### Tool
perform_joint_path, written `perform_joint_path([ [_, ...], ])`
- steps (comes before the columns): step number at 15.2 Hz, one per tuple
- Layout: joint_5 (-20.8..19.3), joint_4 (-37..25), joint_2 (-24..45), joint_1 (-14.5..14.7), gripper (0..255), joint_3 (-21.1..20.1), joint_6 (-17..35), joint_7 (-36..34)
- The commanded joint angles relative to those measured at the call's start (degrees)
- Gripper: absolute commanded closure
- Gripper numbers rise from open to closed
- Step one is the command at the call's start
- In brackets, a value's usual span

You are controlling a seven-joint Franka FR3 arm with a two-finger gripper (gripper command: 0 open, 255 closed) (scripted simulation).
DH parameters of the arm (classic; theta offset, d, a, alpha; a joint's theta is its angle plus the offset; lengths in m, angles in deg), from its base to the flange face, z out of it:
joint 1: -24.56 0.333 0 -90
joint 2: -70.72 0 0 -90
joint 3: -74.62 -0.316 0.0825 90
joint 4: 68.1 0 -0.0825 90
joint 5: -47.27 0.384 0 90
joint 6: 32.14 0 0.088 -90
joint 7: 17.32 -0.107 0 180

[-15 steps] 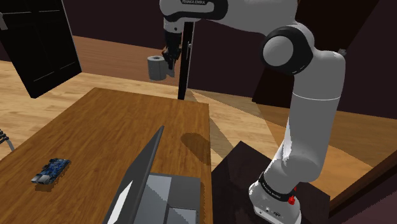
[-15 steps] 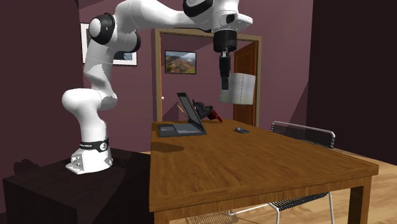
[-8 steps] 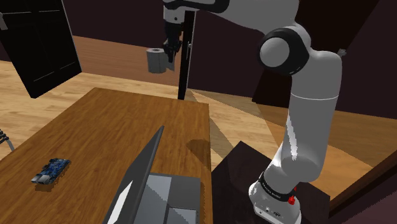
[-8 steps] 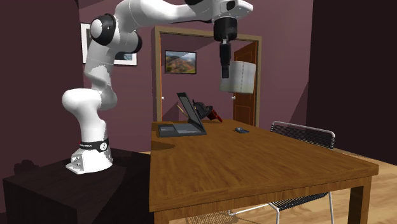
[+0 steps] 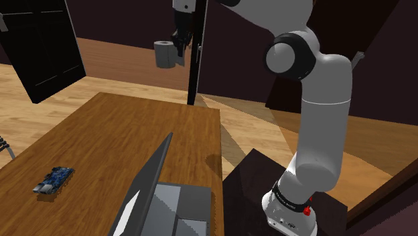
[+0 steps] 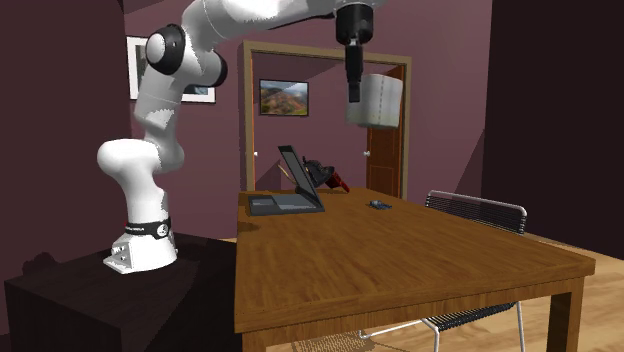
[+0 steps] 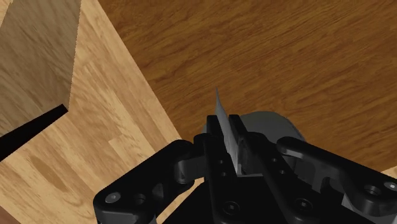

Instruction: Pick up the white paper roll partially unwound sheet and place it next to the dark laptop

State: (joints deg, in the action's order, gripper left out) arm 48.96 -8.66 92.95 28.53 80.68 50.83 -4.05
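Hanging high above the counter [image 5: 114,134] near one edge, the pincer [image 6: 353,95] is clamped on the single paper roll [image 6: 377,100] by its loose sheet. One laptop [image 5: 154,194] and one small blue gadget [image 5: 53,180] sit below, loads of bare wood between.

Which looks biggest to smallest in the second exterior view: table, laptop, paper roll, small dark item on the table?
1. table
2. laptop
3. paper roll, held aloft by the tool; close to the laptop's size and at unclear depth, so this pair is unsure
4. small dark item

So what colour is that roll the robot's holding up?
The paper roll is plain greyish white, clearest in the second exterior view.
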Motion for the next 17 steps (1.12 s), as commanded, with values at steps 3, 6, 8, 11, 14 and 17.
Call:
perform_joint_path([
  [3, 0.37, -8.61, 3.27, -0.49, 255, 0.0, -5.31, 0.12],
  [6, 0.78, -17.67, 7.21, -1.07, 255, -0.07, -10.43, 0.14],
  [8, 0.29, -11.15, 3.02, 0.13, 255, -0.13, -8.1, -0.68],
  [11, -0.91, 3.29, -6.43, 3.16, 255, -0.69, -3.11, -3.5],
  [14, -1.8, 12.86, -13.27, 5.49, 255, -1.81, -0.38, -6.64],
  [17, -2.38, 20.27, -18.94, 7.46, 255, -3.26, 1.34, -9.94],
])
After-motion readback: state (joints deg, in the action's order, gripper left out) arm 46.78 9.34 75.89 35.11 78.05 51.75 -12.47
